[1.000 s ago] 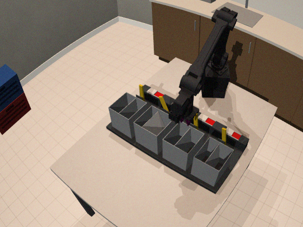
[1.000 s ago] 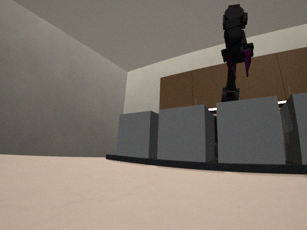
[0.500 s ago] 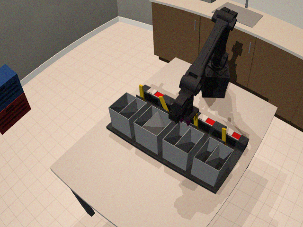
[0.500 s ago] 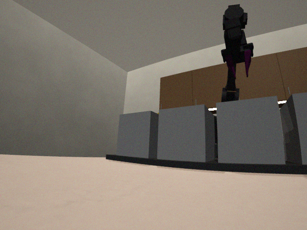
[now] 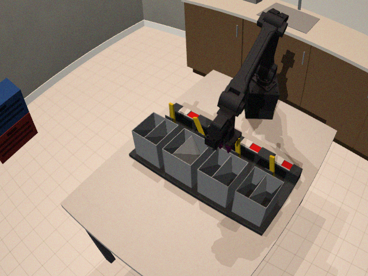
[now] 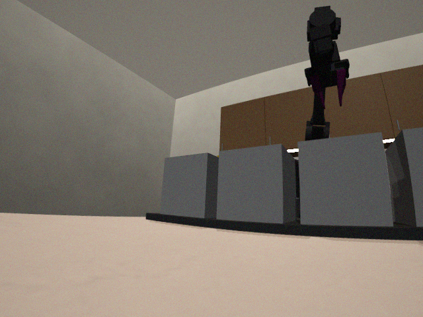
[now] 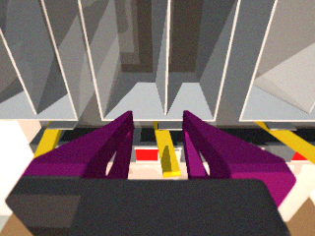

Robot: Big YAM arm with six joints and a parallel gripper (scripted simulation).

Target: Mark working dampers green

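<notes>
Room: tiled floor, grey walls, brown cabinets [image 5: 214,38] under a pale counter along the back, plus a blue and red box [image 5: 13,118] off at the far left of the top view.

Bench: beige bench [image 5: 154,234] in the middle of the floor, carrying a long dark tray [image 5: 135,156] with the whole setup on it.

Claw: purple-fingered claw [image 7: 157,143] hanging above the row, pointing down. Fingers partly apart with nothing between them, so it's loose and gripping nothing.

Under the claw: in the wrist view a yellow lever [image 7: 166,154] shows in the gap between the two fingers, well below them, with a red patch [image 7: 147,154] just beside it. In the top view the claw sits by the third box, on the slider side.

Dampers: four open grey boxes in a line, first [image 5: 153,139], second [image 5: 184,153], third [image 5: 221,176], fourth [image 5: 255,196], counting from the left of the top view. Each has a slanted blade inside; the second one's blade looks lighter and lies at a different angle from the rest.

Levers: four yellow ones on the arm's side of the boxes. The second [image 5: 198,126] leans over, the other three stand pretty much upright.

Sliders: the row of status strips runs along the tray edge nearest the arm. Three show white next to red [image 5: 193,114], [image 5: 255,146], [image 5: 286,164]. The arm blocks the second one, can't tell what it shows.

Arm: black arm [image 5: 255,65] reaching from its base block [image 5: 267,103] on the bench.
</notes>
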